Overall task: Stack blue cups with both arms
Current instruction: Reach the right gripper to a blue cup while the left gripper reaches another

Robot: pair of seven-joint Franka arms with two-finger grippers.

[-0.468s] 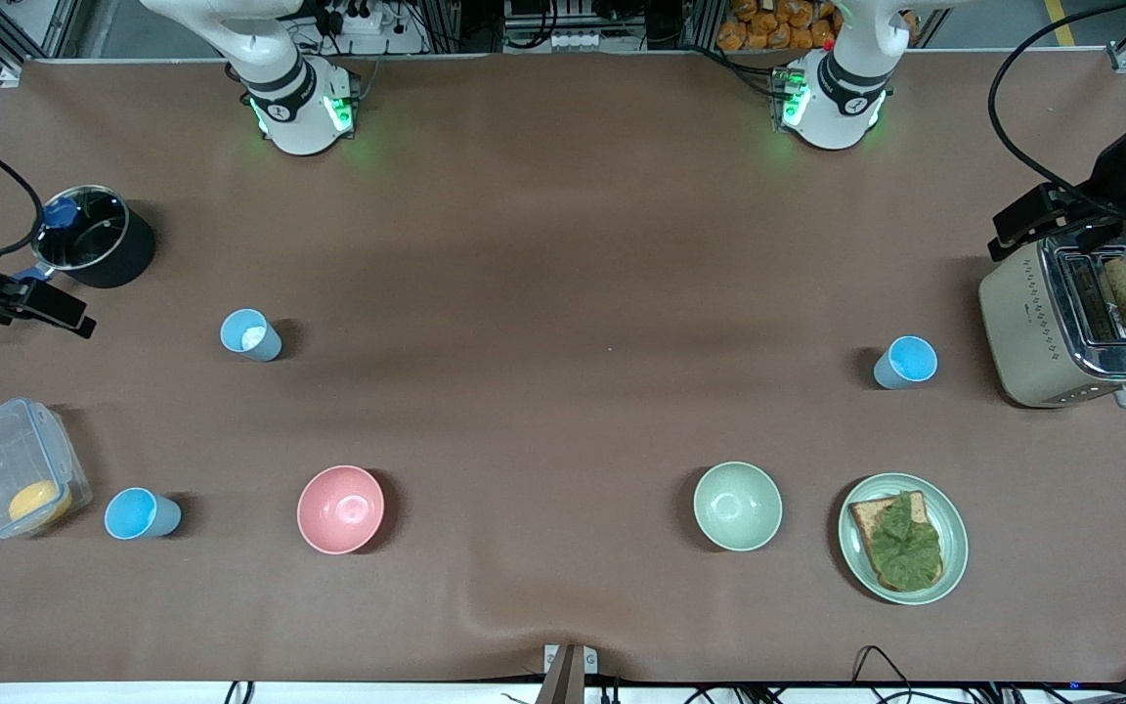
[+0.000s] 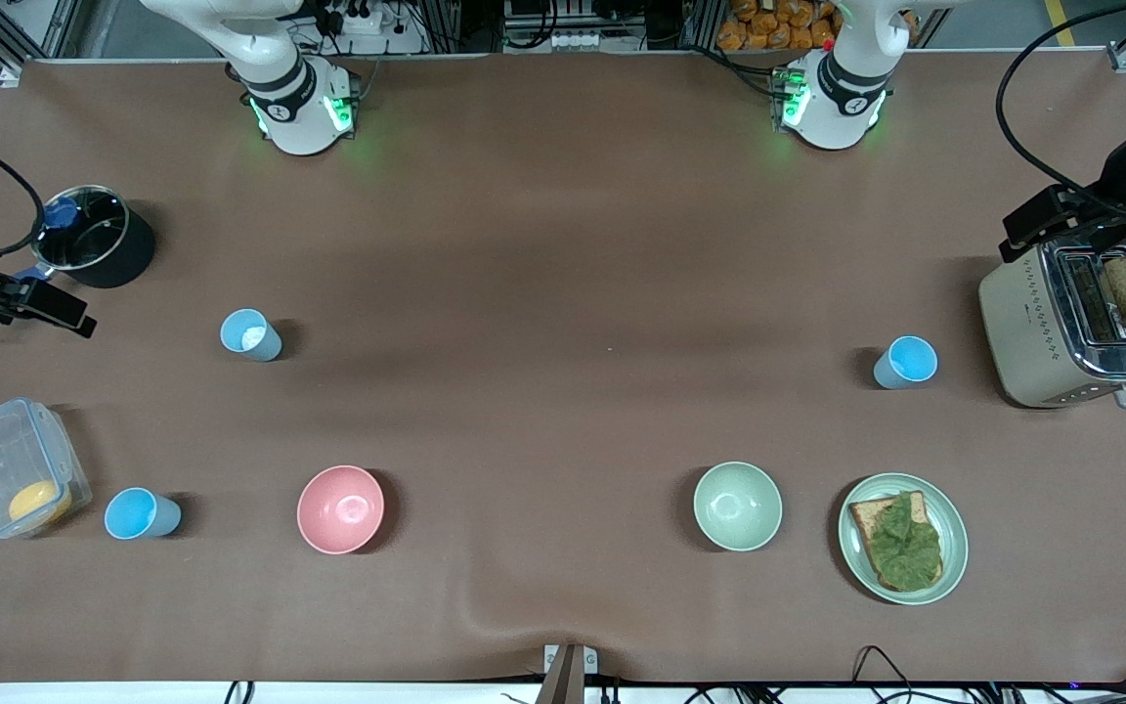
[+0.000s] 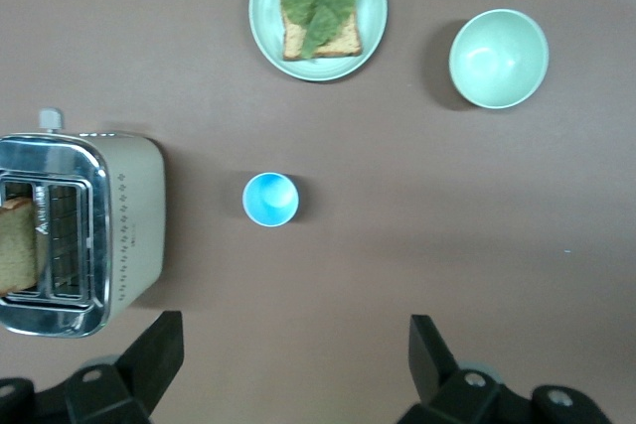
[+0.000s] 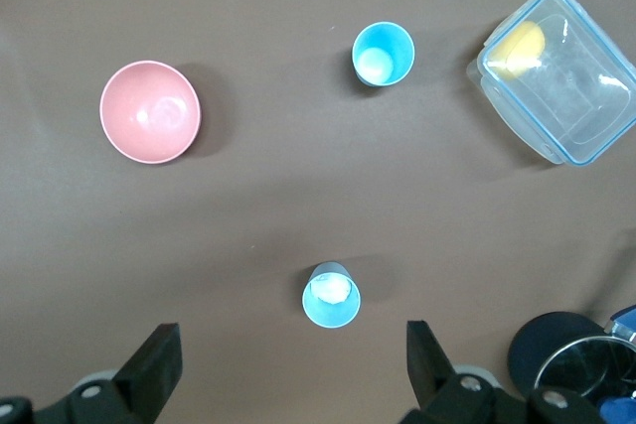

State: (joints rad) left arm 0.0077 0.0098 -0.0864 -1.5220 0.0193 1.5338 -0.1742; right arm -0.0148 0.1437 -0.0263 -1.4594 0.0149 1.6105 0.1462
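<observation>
Three blue cups stand upright and apart. A pale grey-blue cup (image 2: 250,335) with a whitish inside stands toward the right arm's end and shows in the right wrist view (image 4: 331,295). A sky-blue cup (image 2: 141,514) stands nearer the front camera, beside the clear container, and also shows in the right wrist view (image 4: 383,53). Another sky-blue cup (image 2: 905,363) stands beside the toaster and shows in the left wrist view (image 3: 270,199). My right gripper (image 4: 288,356) is open and empty, high beside the pot (image 2: 25,301). My left gripper (image 3: 295,354) (image 2: 1057,220) is open and empty, high by the toaster.
A black pot (image 2: 94,249) and a clear lidded container (image 2: 16,479) sit at the right arm's end. A pink bowl (image 2: 340,509), a green bowl (image 2: 737,506) and a plate of toast with lettuce (image 2: 903,539) lie nearer the front camera. A toaster (image 2: 1076,323) holds bread.
My left gripper has shifted slightly toward the left arm's end of the table. The right gripper and all cups have stayed put.
</observation>
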